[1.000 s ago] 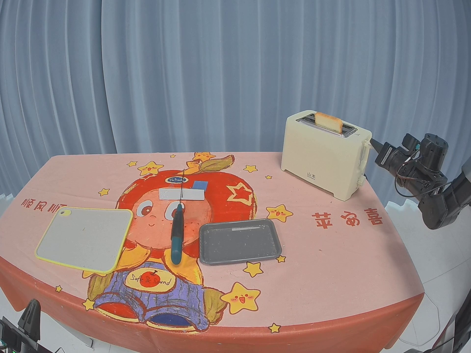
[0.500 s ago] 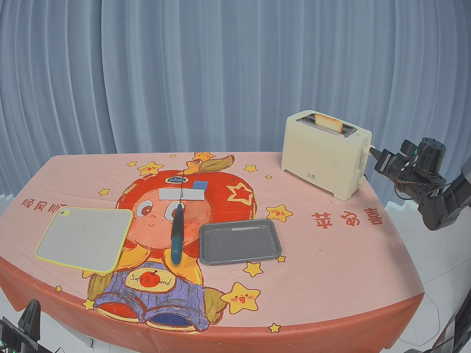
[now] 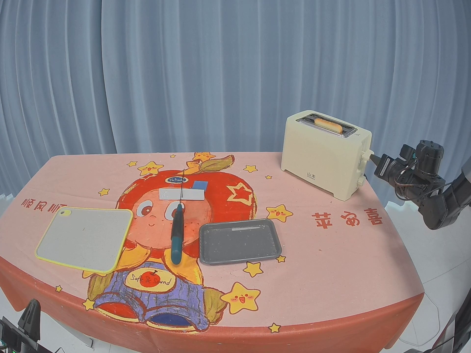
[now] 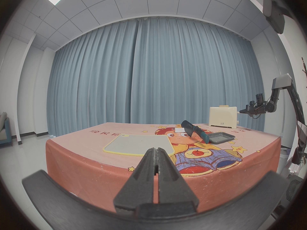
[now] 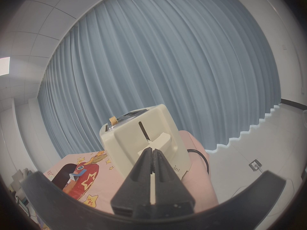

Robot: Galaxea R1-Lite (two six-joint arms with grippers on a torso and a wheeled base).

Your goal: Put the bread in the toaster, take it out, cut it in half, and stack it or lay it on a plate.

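Bread [image 3: 328, 124] sits low in the toaster [image 3: 321, 160] slot, right of frame. Your right claw [image 3: 374, 157] is closed, its tip at the lever [image 5: 163, 139]. The left claw [image 4: 156, 152] is closed on nothing. The bread is likely light and crumbly, so pinch its top crust gently.

Toaster [image 3: 324, 160]: smooth cream plastic shell, slight sheen; metal slot plate on top. Tablecloth [image 3: 333, 265]: printed cloth, matt. Tray [image 3: 240, 243]: dark grey, faintly glossy; cutting board [image 3: 83, 239]: matt plastic

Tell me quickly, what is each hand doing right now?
Left hand: closed, holding nothing.
Right hand: closed, holding nothing, tip at the toaster lever.
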